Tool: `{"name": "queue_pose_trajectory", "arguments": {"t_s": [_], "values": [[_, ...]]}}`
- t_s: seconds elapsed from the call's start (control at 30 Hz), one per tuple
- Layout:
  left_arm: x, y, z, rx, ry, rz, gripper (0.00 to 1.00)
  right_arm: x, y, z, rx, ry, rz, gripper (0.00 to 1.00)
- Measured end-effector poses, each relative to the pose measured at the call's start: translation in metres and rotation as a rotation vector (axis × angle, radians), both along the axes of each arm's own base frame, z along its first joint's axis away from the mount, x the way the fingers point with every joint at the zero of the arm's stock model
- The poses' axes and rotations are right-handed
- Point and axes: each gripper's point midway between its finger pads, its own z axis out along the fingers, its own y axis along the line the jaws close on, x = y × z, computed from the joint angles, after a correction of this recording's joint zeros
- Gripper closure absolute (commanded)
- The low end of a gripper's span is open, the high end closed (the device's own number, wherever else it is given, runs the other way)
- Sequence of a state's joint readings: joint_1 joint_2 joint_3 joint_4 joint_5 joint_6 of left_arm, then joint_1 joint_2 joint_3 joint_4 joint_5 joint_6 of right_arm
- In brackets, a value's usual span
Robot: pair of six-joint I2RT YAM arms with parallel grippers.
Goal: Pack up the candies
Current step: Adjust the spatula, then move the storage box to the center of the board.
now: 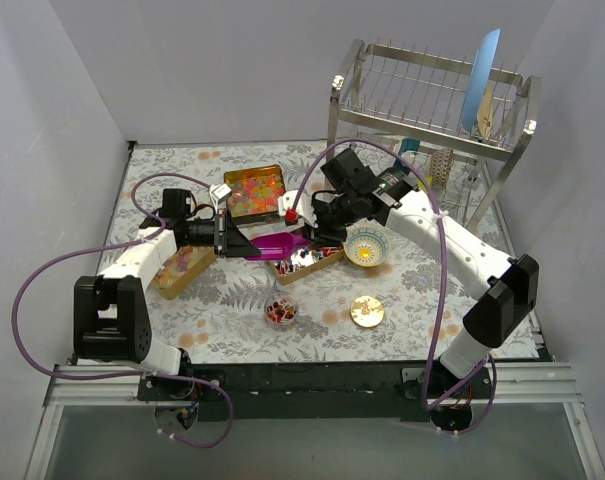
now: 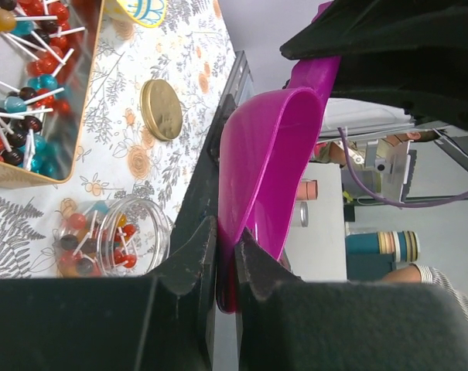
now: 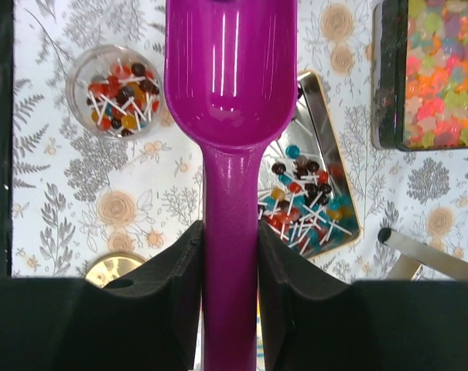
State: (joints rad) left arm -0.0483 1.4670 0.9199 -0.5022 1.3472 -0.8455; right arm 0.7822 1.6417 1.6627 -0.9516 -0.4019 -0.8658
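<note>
The purple scoop point(image 1: 277, 245) hangs empty above the table, held from both ends. My left gripper point(image 1: 242, 243) is shut on the rim of its bowl, seen in the left wrist view point(image 2: 227, 247). My right gripper point(image 1: 310, 236) is shut on its handle point(image 3: 230, 255), and the empty bowl point(image 3: 230, 85) points away. The candies are tiny lollipops in a gold tray point(image 1: 304, 262) point(image 3: 311, 197) under the scoop and in a small glass jar point(image 1: 280, 310) point(image 3: 117, 93) point(image 2: 114, 239). Pastel gummies fill a black tin point(image 1: 254, 190) point(image 3: 442, 73).
A flat round gold lid point(image 1: 367, 312) point(image 2: 160, 110) lies near the front right. A patterned bowl point(image 1: 367, 247) sits right of the tray. Another gold tray point(image 1: 182, 265) lies under my left arm. A steel dish rack point(image 1: 432, 110) stands at the back right.
</note>
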Motion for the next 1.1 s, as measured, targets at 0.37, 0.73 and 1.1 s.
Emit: {"name": "queue_pose_trajectory", "arguments": {"t_s": [0.37, 0.73, 1.1], "values": [[-0.002, 0.001, 0.004, -0.016, 0.023, -0.002, 1.00, -0.002, 0.003, 0.007, 0.083, 0.075, 0.027, 0.95], [0.015, 0.009, -0.003, 0.081, 0.017, 0.075, 0.41, 0.008, -0.014, 0.000, 0.035, 0.086, -0.016, 0.99], [0.110, 0.080, 0.000, 0.561, -0.291, 0.341, 0.45, 0.015, -0.054, -0.010, -0.030, 0.056, -0.125, 0.99]]}}
